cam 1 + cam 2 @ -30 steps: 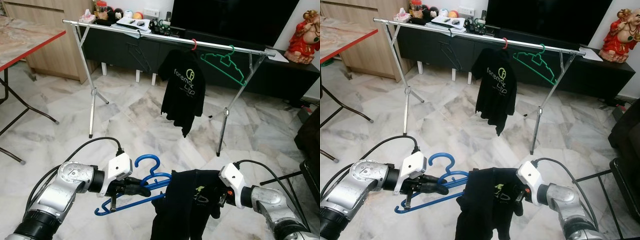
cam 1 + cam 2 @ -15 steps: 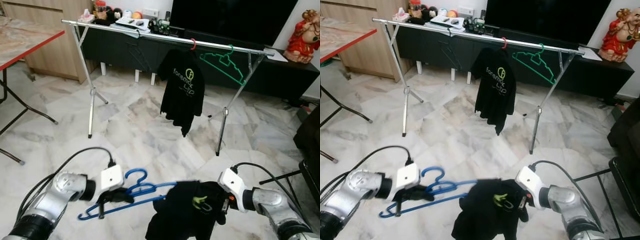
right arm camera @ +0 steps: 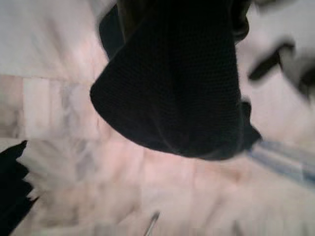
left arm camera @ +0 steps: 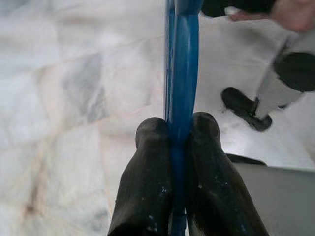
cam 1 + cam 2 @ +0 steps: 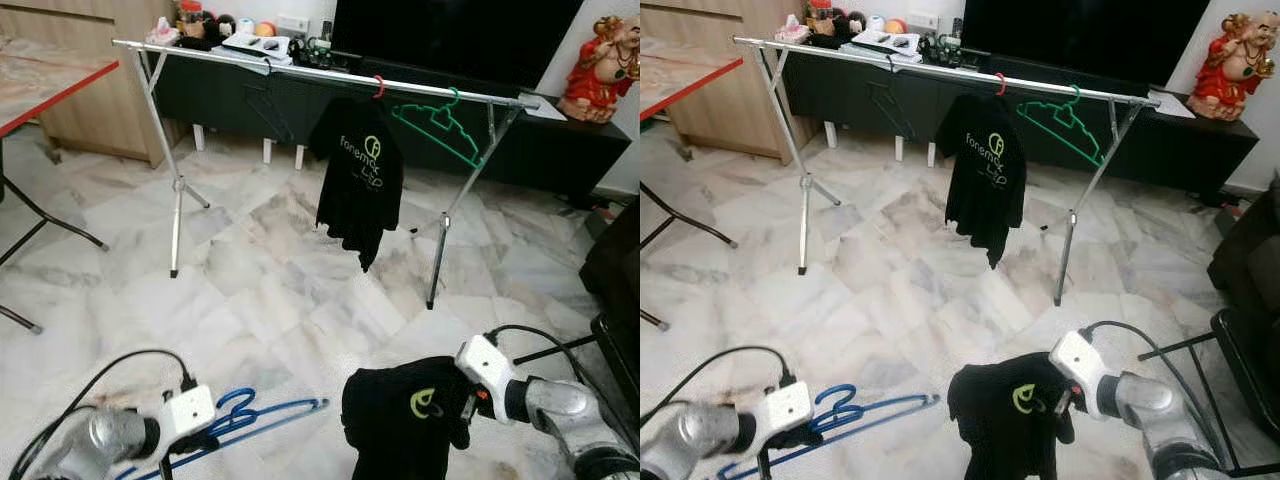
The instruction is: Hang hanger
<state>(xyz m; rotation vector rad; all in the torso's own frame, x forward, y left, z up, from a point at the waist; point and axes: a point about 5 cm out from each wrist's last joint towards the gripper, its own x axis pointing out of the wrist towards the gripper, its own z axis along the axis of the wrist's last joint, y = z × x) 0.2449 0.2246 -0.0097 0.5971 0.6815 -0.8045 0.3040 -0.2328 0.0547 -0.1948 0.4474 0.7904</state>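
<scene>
While the clothes rail (image 5: 300,72) is standing well ahead, I am gripping the blue hanger (image 5: 262,420) tight in the left gripper (image 4: 173,142), well above the floor; the right gripper (image 5: 1068,398) is clutching a black shirt (image 5: 405,415). Hanging is not yet done.

White marble floor (image 5: 270,290) bears the clothes rack (image 5: 300,72)

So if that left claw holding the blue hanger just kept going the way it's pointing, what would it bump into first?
Probably the white marble floor. The left gripper, shut on the blue plastic hanger, points down at the tiles, with nothing else clearly between; depth is hard to judge.
</scene>
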